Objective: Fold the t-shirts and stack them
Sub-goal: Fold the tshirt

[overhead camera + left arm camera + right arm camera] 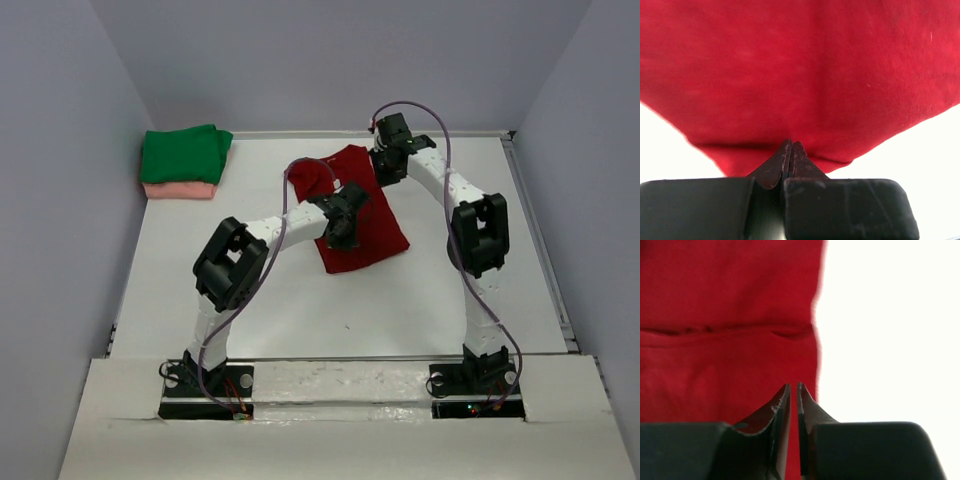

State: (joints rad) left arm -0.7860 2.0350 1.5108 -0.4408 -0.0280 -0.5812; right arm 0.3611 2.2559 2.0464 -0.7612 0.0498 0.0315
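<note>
On the white table the red t-shirt lies in the middle, right of the folded green shirt, with the left gripper closed at its near edge and the right gripper almost closed over its far right edge.

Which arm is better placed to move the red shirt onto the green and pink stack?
Probably left: the left gripper is just above the red shirt, nearer the stack at far left.
</note>
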